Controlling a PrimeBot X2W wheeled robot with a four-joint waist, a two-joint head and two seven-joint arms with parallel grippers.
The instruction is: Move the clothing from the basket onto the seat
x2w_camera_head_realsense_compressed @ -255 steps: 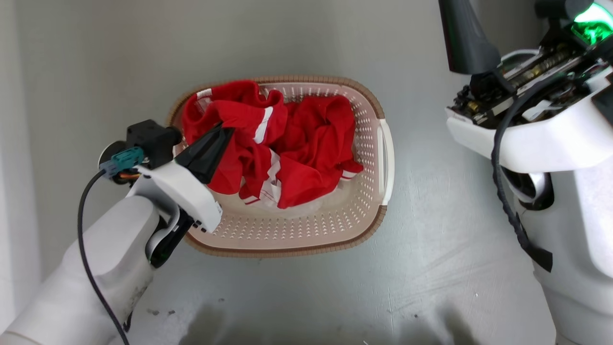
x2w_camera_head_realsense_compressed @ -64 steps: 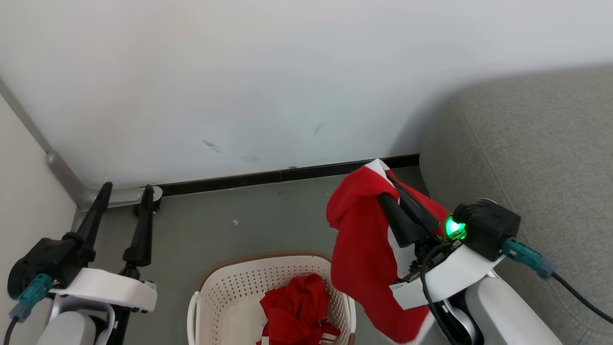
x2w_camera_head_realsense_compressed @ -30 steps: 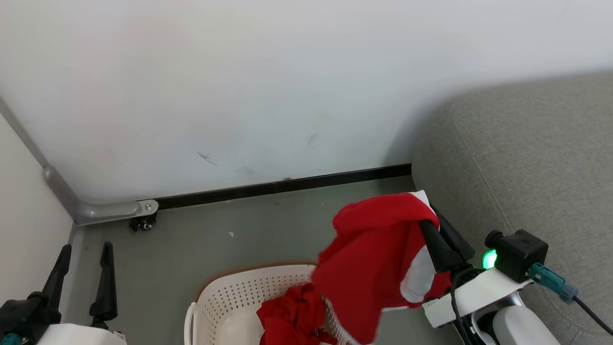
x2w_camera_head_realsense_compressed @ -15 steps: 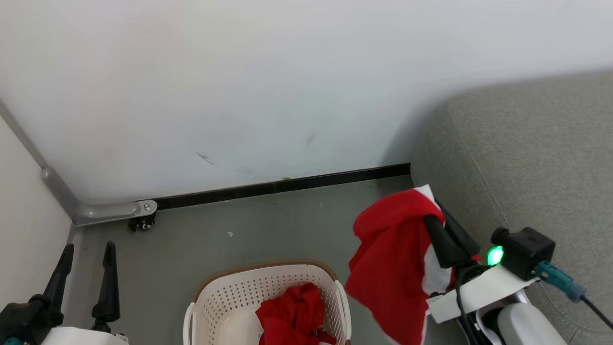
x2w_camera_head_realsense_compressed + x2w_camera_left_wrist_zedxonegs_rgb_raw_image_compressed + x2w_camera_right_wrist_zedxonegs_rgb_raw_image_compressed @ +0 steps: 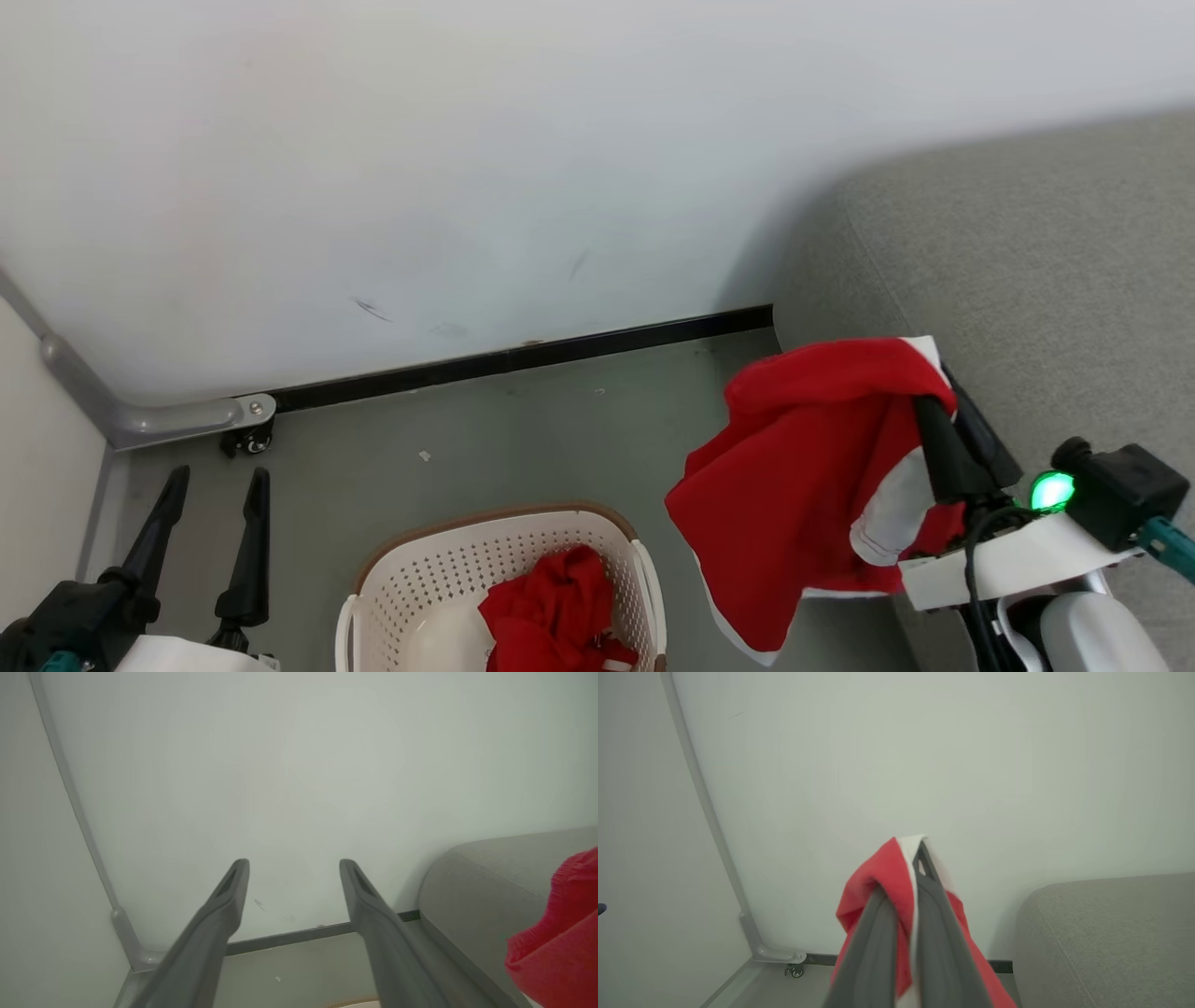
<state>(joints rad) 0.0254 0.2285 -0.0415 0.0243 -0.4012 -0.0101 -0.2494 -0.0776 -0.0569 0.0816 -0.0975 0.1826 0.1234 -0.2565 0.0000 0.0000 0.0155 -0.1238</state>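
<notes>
Two red garments are before us. One red garment (image 5: 803, 467), with white trim along its edge, is clamped between the right jaws, which are pressed together on a fold near its top. From there the cloth hangs loosely in the air. It hangs above the grey floor (image 5: 467, 439), between the basket (image 5: 411, 579) and the seat (image 5: 1027, 280), just beside the rounded side of the seat. It is not yet lying on the cushion, and whether it touches the side of the seat we cannot tell.

We see the other garment (image 5: 551, 621) lying crumpled inside the basket, near its right wall. The basket stands on the floor at the bottom of the head view, left of the hanging cloth.

The left jaws stand wide apart and hold nothing. They point upward at the lower left of the head view, left of the basket and apart from it. Between them, in the left wrist view, we see the white wall (image 5: 299, 765) and the black skirting board (image 5: 289, 939) at its foot. A grey bar (image 5: 159, 422) with a small wheel sits in the corner on the left.
</notes>
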